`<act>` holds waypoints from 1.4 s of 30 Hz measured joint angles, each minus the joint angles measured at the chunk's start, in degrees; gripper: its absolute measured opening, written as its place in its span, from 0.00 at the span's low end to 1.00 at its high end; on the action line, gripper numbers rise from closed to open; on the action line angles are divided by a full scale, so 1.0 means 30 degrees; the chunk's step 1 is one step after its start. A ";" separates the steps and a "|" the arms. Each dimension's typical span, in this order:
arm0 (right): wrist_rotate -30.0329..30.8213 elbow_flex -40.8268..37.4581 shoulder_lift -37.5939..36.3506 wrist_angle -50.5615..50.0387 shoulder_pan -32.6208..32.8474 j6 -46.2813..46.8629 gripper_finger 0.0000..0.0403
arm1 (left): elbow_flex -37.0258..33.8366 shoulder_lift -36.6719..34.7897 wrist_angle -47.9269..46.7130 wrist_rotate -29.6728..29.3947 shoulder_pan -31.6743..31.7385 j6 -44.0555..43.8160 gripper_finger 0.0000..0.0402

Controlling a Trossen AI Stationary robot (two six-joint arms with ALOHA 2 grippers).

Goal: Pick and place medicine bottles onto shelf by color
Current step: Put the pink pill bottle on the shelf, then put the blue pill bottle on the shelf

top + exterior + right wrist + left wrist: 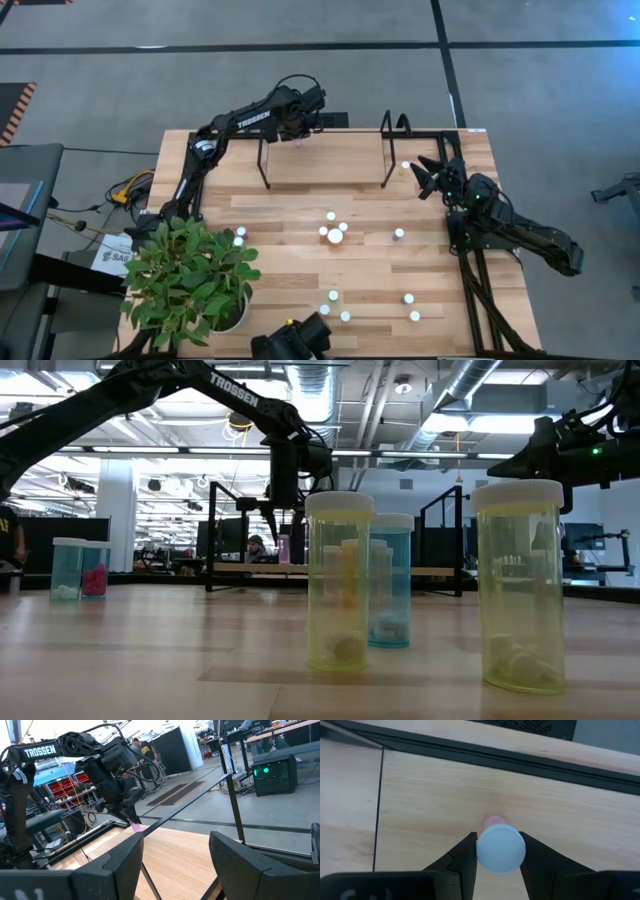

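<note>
A pink medicine bottle (496,823) with a pale cap is clamped in the left gripper (499,856) over the shelf (325,165) board at upper centre of the high view. The right gripper (428,176), fingers apart, hangs beside the shelf's right end above the worktop (290,260).

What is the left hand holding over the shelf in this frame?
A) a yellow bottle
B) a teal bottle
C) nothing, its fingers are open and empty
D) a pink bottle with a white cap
D: the left wrist view shows the left hand shut on a white-capped bottle with a pink body showing behind the cap, above the board of the shelf.
</note>
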 joint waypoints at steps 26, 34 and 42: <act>0.0000 0.0000 0.0000 -0.0001 0.0004 0.0005 0.62 | 0.0000 -0.0029 -0.0059 0.3195 -0.0314 0.0459 0.78; 0.0000 0.0000 0.0000 -0.0006 0.0007 0.0006 0.62 | 0.0007 -0.0058 -0.0643 0.4587 -0.0964 0.0056 0.82; 0.0006 0.0000 0.0000 0.0000 0.0000 0.0005 0.62 | 0.0007 -0.0058 -0.1283 0.8373 -0.1616 -0.2076 0.82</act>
